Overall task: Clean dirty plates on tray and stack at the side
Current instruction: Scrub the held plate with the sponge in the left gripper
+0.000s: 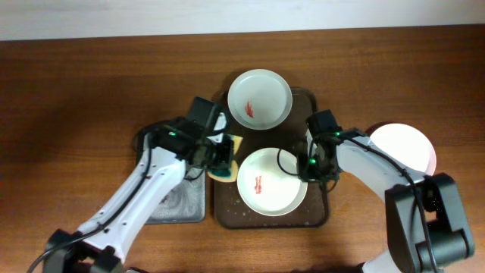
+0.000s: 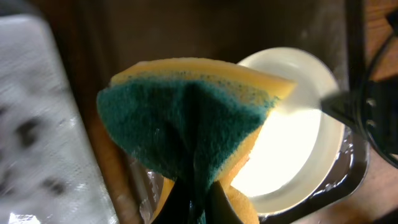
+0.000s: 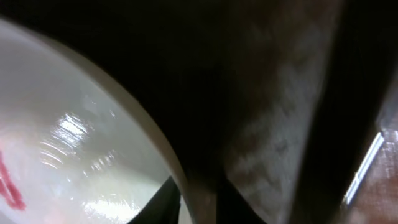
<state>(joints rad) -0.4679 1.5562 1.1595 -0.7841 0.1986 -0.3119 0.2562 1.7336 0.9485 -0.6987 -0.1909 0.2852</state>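
Note:
The dark brown tray (image 1: 318,216) holds two white plates. The far plate (image 1: 260,98) has a red smear. The near plate (image 1: 271,182) also has a red smear and shows in the left wrist view (image 2: 292,143) and the right wrist view (image 3: 68,143). A third white plate (image 1: 403,147) lies on the table to the right of the tray. My left gripper (image 1: 223,161) is shut on a yellow and green sponge (image 2: 186,118) at the near plate's left edge. My right gripper (image 1: 311,168) is closing on the near plate's right rim (image 3: 186,186).
A smaller grey tray (image 1: 182,201) with a black rim lies left of the brown tray, under my left arm. Brown wooden table (image 1: 91,91) all around.

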